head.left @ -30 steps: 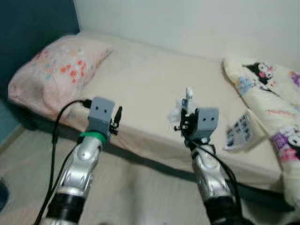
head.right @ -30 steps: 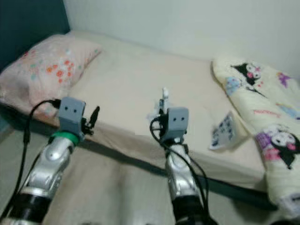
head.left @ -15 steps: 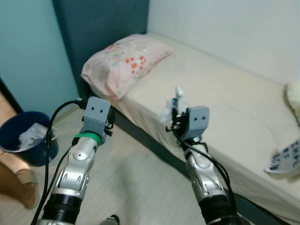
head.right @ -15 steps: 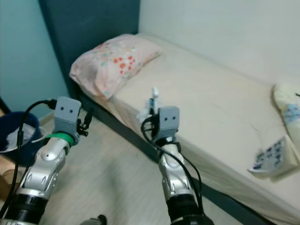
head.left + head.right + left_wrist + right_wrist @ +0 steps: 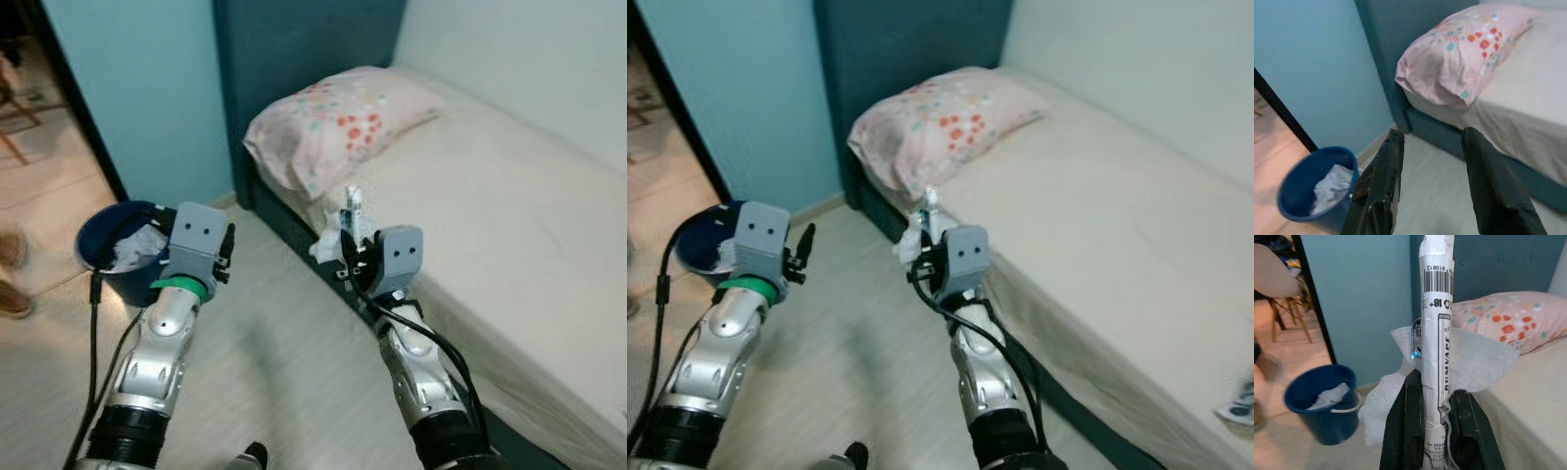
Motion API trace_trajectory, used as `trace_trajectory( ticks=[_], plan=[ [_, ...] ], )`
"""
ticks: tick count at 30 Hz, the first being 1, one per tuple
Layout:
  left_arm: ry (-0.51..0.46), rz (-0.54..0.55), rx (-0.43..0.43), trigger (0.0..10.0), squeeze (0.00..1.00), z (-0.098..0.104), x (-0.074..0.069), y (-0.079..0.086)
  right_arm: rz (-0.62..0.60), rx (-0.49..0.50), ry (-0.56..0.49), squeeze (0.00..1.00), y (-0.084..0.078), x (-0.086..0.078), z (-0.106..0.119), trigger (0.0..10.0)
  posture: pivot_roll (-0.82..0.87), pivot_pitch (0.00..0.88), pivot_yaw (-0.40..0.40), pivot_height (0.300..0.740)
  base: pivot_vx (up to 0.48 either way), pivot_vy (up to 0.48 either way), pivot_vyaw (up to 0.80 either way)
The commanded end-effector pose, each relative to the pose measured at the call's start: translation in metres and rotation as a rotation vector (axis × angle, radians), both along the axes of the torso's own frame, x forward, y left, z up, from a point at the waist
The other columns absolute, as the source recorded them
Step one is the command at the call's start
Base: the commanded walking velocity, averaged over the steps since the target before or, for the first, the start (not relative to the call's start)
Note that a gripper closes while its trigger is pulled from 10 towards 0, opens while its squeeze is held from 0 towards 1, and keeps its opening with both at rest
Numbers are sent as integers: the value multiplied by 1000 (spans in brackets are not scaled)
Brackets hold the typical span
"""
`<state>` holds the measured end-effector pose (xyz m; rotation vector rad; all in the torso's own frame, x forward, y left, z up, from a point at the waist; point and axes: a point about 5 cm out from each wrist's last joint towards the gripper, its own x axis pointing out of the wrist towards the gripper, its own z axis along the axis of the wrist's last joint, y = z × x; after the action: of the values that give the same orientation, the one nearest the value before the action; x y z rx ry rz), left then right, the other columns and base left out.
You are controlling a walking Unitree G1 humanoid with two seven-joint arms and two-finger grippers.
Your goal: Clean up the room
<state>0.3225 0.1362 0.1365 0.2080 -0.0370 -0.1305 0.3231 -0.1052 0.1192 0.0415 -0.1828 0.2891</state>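
My right gripper (image 5: 348, 257) is shut on a crumpled white tissue (image 5: 1476, 363) and a slim white printed packet (image 5: 1436, 340) that stands upright between its fingers (image 5: 1409, 431). It hovers over the floor beside the bed (image 5: 509, 225). A blue bucket (image 5: 118, 257) with white tissue inside sits on the floor by the teal wall, to my left. The left gripper (image 5: 1432, 161) is open and empty, held above the floor between the blue bucket (image 5: 1315, 188) and the bed's corner.
A pink flowered pillow (image 5: 338, 132) lies at the head of the bed against a dark teal headboard (image 5: 294, 49). A doorway opens to the far left, where a person's foot (image 5: 12, 299) shows. Pale wood floor (image 5: 274, 382) lies between my arms.
The camera has swung left: blanket and white printed item left the left eye's picture, while bucket, wall and doorway came in. Both grippers keep their pose, the right still holding the tissue and packet.
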Motion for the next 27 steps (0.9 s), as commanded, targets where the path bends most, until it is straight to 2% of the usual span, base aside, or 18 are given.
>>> trace_trajectory(
  ticks=[1,8,15,27],
  plan=[
    [18,29,18,10000,0,-5,-2,9,19,8,13,0,4,-3,-4,10000,55,0,5,740,0,0,763],
    [9,47,24,10000,0,-4,-1,11,45,8,15,0,7,-4,-5,10000,56,0,6,740,0,0,763],
    [13,95,54,10000,0,-7,1,16,63,12,18,0,9,-5,-6,10000,56,0,7,740,453,0,708],
    [20,108,69,10000,0,-8,2,18,46,-9,36,0,8,-4,-9,10000,58,0,9,740,469,0,67]
  ],
)
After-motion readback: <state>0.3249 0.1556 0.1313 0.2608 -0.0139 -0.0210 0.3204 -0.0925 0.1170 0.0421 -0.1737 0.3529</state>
